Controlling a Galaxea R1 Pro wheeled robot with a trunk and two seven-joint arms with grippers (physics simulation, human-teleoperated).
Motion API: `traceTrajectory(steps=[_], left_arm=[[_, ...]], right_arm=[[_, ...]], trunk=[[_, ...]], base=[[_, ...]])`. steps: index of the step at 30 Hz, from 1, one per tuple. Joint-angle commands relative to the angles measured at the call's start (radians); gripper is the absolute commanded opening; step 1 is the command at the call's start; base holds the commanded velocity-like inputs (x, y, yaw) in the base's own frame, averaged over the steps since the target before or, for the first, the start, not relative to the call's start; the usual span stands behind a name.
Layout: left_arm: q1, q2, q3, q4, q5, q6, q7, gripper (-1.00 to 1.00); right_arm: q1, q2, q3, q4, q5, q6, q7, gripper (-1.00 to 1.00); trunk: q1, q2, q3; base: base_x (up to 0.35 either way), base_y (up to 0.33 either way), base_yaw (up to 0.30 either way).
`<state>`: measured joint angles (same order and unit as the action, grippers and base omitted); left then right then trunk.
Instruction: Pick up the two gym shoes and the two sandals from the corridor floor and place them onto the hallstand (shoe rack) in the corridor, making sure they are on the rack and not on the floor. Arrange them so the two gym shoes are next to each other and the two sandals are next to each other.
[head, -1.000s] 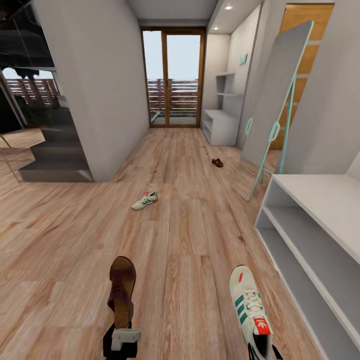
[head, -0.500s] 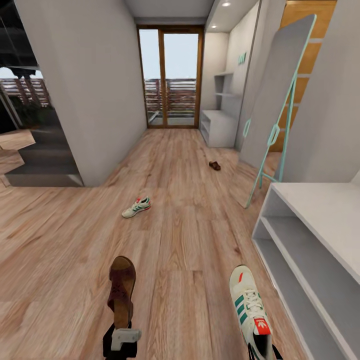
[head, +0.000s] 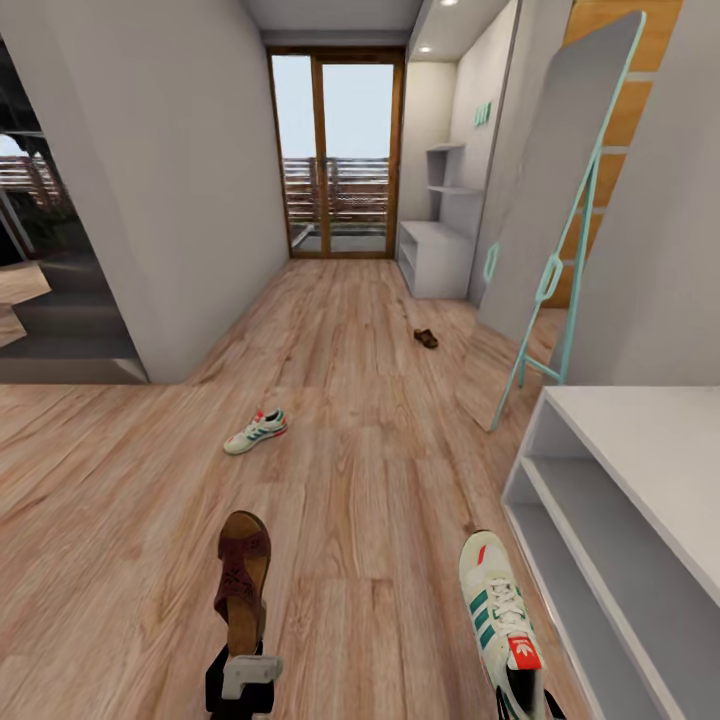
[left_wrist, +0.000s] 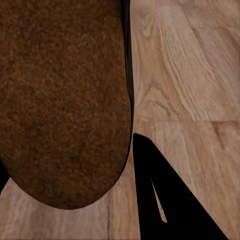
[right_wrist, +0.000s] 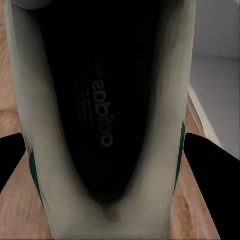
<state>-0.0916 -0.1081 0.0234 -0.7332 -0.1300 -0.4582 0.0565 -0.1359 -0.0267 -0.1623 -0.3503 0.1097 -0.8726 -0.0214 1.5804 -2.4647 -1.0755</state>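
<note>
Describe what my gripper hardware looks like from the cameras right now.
Left gripper: a black body with a pale grey angular bracket on top. In the left wrist view one finger is a matte black wedge. The right gripper's fingers are black tapering wedges. No cables or markings show.

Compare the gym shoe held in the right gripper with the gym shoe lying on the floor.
The held gym shoe is off the floor at the right gripper, toe pointing away from the robot; the floor gym shoe lies flat on the planks, angled sideways. The held one is near the grey bench; the other lies mid-corridor. Both are white with green stripes and red patches.
</note>
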Motion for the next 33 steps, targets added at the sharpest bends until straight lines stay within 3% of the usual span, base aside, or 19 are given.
traceTrajectory(steps=[1,33], left_arm=[[0.000,-0.001,0.003,-0.001,-0.014,-0.002,0.006,-1.00],[0.000,-0.002,0.000,0.011,-0.018,-0.004,0.005,-1.00]], right_arm=[[-0.001,0.001,-0.006,0.001,0.010,-0.003,0.000,-1.00],[-0.001,0.010,-0.002,0.008,0.017,0.001,0.006,-1.00]], trunk=[[0.000,0.000,-0.001],[0.000,0.000,-0.001]], base=[[0.338,-0.009,0.000],[0.340,0.000,0.000]])
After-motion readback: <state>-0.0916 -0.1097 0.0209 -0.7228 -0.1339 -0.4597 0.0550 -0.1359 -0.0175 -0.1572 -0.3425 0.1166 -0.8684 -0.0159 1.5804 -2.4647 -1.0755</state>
